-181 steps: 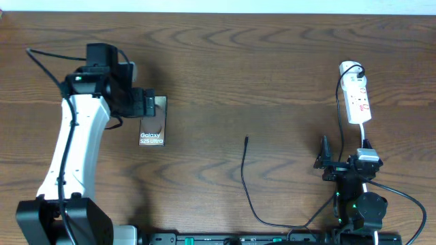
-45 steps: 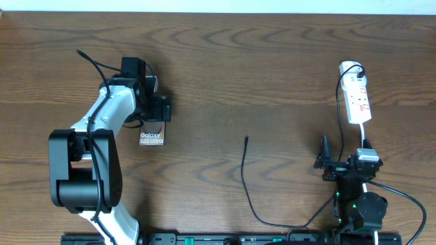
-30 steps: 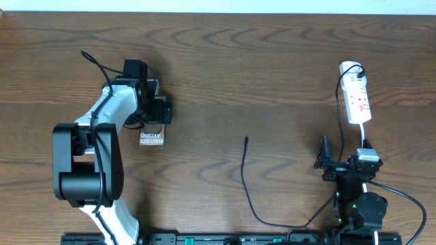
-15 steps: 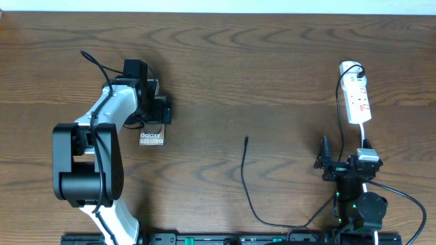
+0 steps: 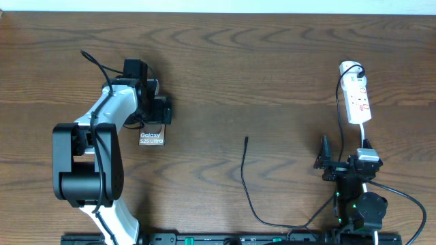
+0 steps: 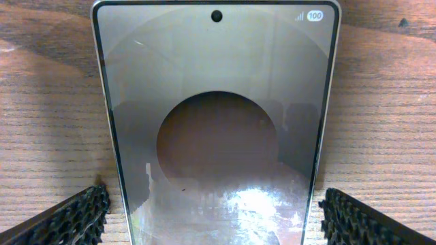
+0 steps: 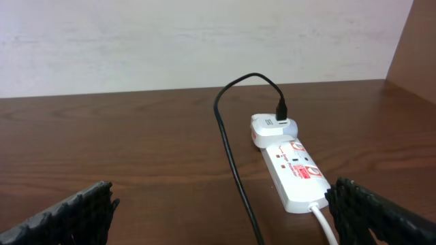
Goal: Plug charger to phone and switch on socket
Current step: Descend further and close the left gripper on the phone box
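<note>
Left wrist, unlike overhead, shows left jaws wide, flanking the phone [image 6: 216,82], right jaws equally wide.

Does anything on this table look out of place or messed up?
Nothing is spilled or damaged. The only loose end is the charger, curving mid-table with its tip apart from the phone. The phone lies flat between the fingers of the open left gripper; the socket looks tidy.
</note>
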`<control>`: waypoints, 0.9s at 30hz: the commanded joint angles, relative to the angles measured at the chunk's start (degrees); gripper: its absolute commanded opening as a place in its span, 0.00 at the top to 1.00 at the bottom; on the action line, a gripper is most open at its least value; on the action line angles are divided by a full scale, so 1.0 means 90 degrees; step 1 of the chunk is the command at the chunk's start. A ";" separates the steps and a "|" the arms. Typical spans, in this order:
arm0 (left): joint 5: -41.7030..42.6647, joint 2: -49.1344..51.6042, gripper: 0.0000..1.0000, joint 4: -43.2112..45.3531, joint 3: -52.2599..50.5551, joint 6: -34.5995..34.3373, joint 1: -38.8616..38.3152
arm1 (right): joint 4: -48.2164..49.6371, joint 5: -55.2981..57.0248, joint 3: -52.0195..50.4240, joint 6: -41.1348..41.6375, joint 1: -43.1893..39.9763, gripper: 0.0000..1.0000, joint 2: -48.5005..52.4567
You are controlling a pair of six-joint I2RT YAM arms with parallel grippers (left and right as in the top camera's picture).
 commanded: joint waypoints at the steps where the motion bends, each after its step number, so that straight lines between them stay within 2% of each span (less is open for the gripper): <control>1: 0.0051 0.0155 0.02 -0.0029 -0.0049 0.0012 0.0007 | -0.0029 0.0029 -0.0007 -0.0053 -0.0036 0.01 -0.0034; 15: -0.0777 0.0155 0.02 -0.0041 -0.0049 -0.0061 -0.0403 | -0.0032 0.0032 -0.0007 -0.0053 -0.0036 0.01 -0.0034; 27: -0.0794 0.0155 0.02 0.0005 -0.0049 -0.0083 -0.0413 | -0.0032 0.0032 -0.0007 -0.0053 -0.0036 0.01 -0.0034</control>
